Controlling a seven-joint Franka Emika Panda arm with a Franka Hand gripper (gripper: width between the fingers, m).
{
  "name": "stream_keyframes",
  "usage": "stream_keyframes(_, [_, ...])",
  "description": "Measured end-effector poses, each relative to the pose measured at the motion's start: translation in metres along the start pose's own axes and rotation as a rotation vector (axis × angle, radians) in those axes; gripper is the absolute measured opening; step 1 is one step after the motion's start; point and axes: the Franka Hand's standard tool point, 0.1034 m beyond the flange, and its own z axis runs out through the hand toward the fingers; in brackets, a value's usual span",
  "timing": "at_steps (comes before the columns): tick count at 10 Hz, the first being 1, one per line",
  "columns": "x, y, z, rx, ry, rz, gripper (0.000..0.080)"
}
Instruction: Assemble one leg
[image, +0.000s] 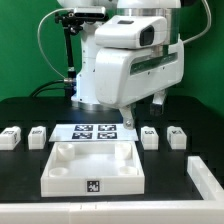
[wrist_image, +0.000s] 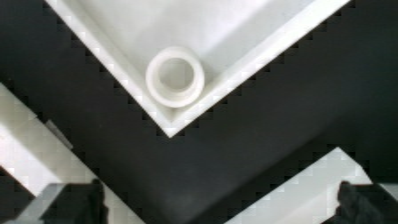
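only container-like thing: big white rimmed panel, lying at front centre of the black worktop, open side up. its recess shows white floor w/ a raised round ring in each corner. there's a small b/w tag on the front wall. the wrist view looks down on one corner of the panel, w/ a raised round ring set just inside that corner.

claw: wide. in the wrist view the two dark fingertips sit at opposite edges of the picture, nothing gripped between them. it hangs above the panel corner, not touching it. the bulky white arm fills the middle of the exterior view, reaching down over the panel's front right corner.

task parts: four small white posts in a row behind the panel, level w/ the marker board, two each side. far-left leg and inner-left leg are on the exterior view's left. inner-right leg and far-right leg are on its right. all lie on the worktop, apart from each other and from the claw. the inner-right leg is nearest the arm.

a long white slab, cut off by the frame, lies at the exterior view's right front. white patches at the wrist view's edges: can't tell what they are.

backdrop is a green wall.
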Motion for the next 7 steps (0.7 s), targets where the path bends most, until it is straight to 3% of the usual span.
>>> stream_keyframes(7, [-0.0013, -0.0006, 0.0015, 0.002, -0.002, 0.000, 0.0650])
